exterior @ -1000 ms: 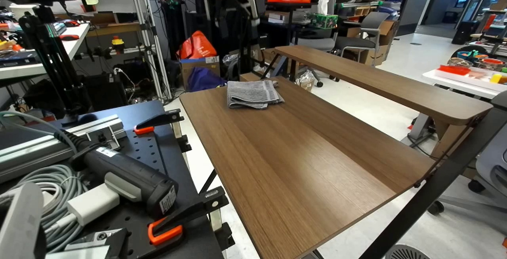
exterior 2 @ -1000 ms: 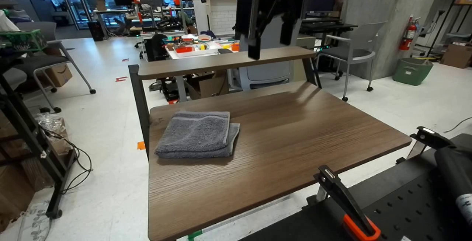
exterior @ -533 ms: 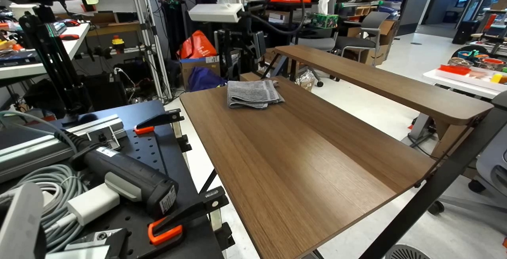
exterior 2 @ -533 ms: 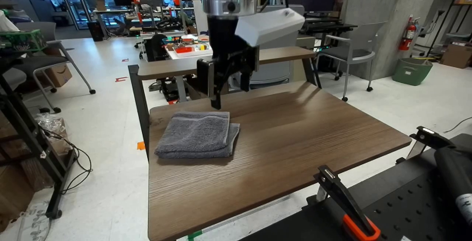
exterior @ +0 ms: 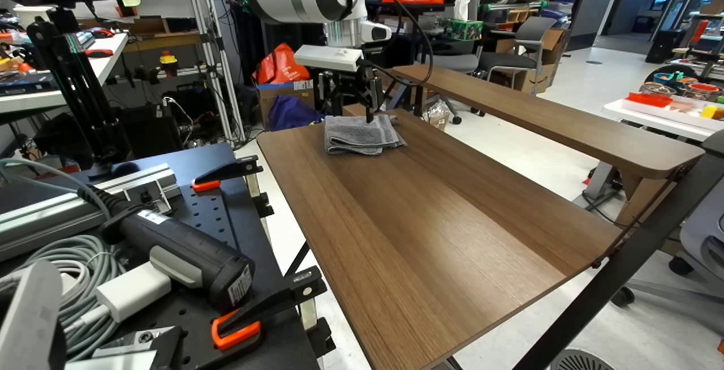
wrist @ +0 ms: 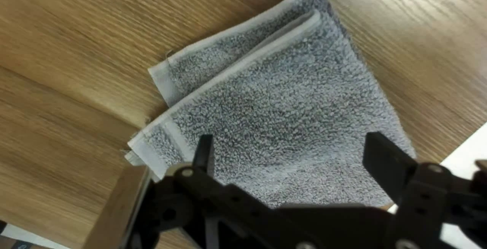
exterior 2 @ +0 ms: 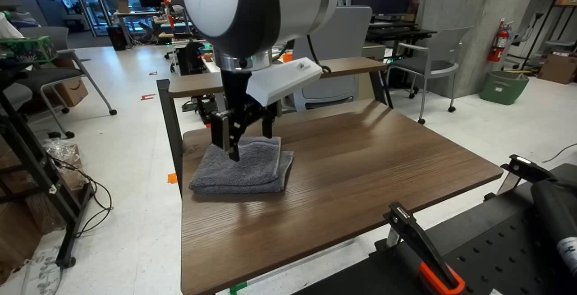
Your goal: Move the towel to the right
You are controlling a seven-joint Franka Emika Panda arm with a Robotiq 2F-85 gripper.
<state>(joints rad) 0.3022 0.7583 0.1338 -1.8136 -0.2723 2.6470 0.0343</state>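
Note:
A grey folded towel (exterior: 362, 139) lies flat near the far end of the brown wooden table (exterior: 441, 234). In an exterior view the towel (exterior 2: 252, 175) is at the left part of the table (exterior 2: 360, 164). My gripper (exterior 2: 250, 145) points down over the towel, with its fingers spread apart. It also hangs over the towel's back part in an exterior view (exterior: 354, 116). In the wrist view the towel (wrist: 274, 100) spreads beneath and between the open fingers (wrist: 290, 142), and nothing is clasped. Whether the fingertips touch the cloth I cannot tell.
A raised wooden shelf (exterior: 537, 115) runs along one long side of the table, on a dark post (exterior 2: 170, 123). A black perforated bench (exterior: 218, 211) stands along the opposite side, with clamps (exterior: 271, 302), a cable coil and a dark handheld tool (exterior: 175, 245).
My arm has come down into view, and the gripper has lowered from high above the table to just over the towel, moving left in an exterior view. The towel has not moved.

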